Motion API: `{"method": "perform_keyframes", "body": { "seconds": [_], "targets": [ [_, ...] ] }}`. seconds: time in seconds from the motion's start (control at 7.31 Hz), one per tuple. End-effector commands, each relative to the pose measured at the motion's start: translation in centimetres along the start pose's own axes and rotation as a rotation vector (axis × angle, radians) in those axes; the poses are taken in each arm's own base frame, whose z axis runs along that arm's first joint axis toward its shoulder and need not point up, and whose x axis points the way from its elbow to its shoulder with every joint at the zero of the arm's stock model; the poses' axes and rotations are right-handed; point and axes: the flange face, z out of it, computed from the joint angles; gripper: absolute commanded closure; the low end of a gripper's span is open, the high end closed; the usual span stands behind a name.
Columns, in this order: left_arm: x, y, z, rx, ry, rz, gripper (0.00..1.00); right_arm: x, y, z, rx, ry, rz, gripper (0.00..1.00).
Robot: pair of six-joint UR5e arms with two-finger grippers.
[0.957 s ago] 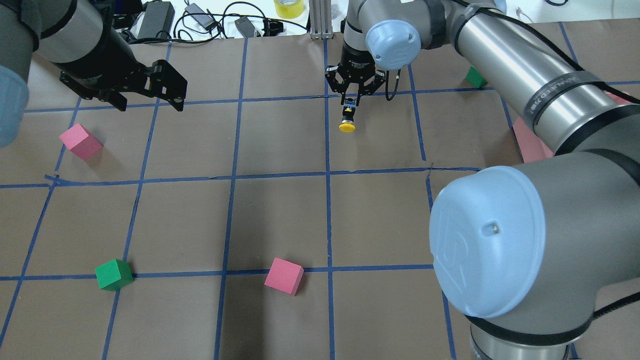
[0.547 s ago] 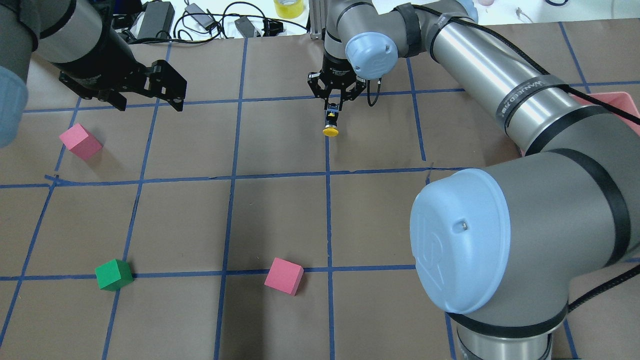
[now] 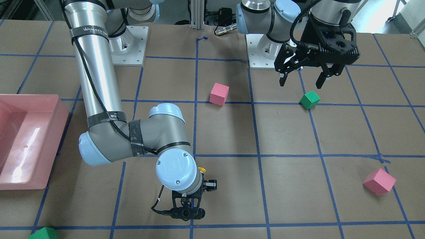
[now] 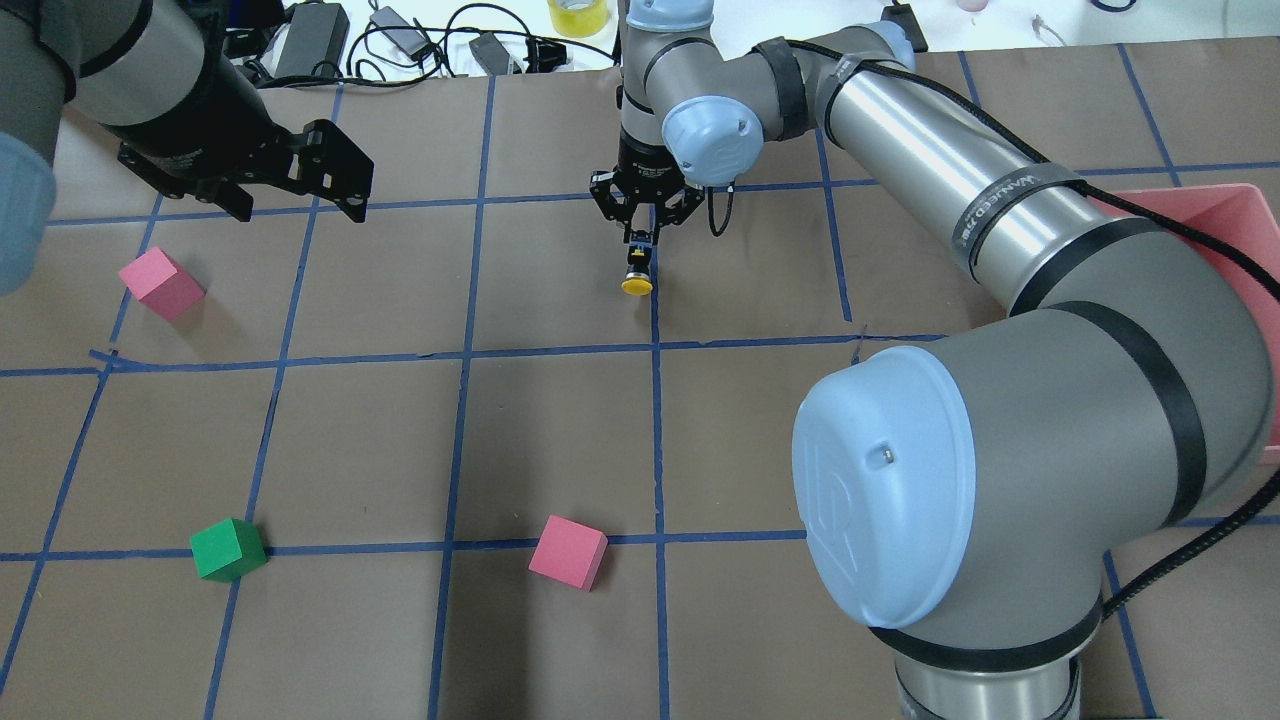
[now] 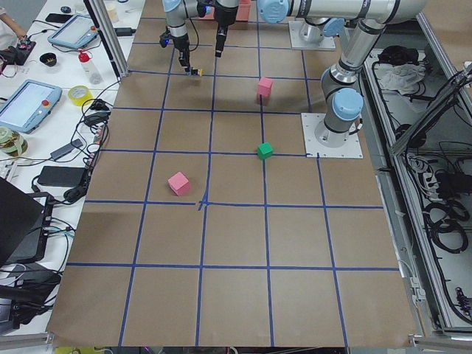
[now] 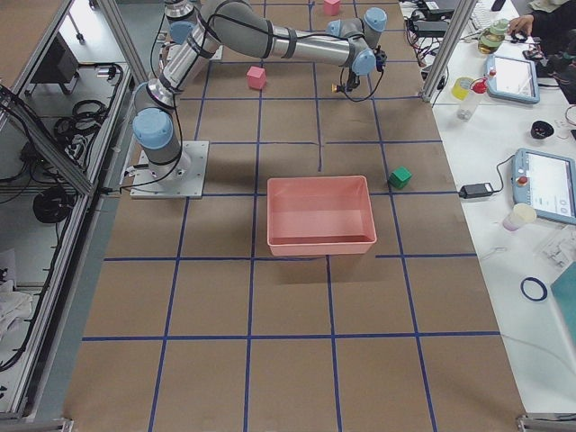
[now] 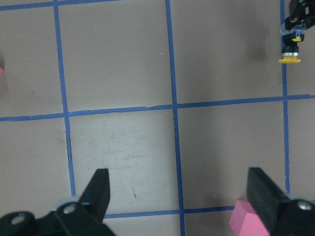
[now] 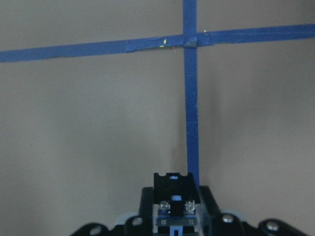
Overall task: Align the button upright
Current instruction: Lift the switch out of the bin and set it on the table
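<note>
Hanging from the right gripper (image 4: 638,240): the button (image 4: 635,270), pinched narrowly at its base end, yellow cap (image 4: 636,286) pointing away from the grip, apparently lifted off the paper (image 4: 560,440) beside a blue tape line (image 4: 657,400); now being lowered to be set down. Idle, the left gripper (image 3: 300,83): wide open, empty, well apart.

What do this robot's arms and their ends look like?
The right arm is silvery tubes, grey joints and pale blue round caps, with a black cable strapped on by lettered black bands. The left tool and right tool are black, two-fingered.
</note>
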Motion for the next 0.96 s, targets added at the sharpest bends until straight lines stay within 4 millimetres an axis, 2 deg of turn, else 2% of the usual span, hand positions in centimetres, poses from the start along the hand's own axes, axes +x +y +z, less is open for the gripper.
{"method": "perform_keyframes", "body": {
  "seconds": [0.0,0.14,0.27,0.41,0.55,0.82],
  "targets": [
    [0.0,0.2,-0.3,0.004,0.001,-0.008,0.00,-0.2,0.9,1.8,-0.033,0.010,-0.004,1.00],
    [0.0,0.2,-0.3,0.004,-0.001,-0.008,0.00,0.0,1.3,2.4,-0.037,0.011,-0.010,0.96],
    [-0.1,0.4,-0.2,-0.007,0.000,-0.010,0.00,-0.1,1.3,2.3,-0.018,0.005,-0.016,0.40],
    [-0.1,0.4,-0.3,-0.005,0.000,-0.010,0.00,-0.2,1.3,1.3,0.000,-0.002,-0.018,0.07],
    [0.1,0.4,-0.2,-0.007,0.000,-0.005,0.00,-0.4,1.6,-0.2,0.016,-0.007,-0.027,0.00],
    [0.2,0.2,0.0,-0.011,0.004,-0.005,0.00,0.1,3.4,-4.5,0.021,0.033,-0.022,0.00]
  ]
}}
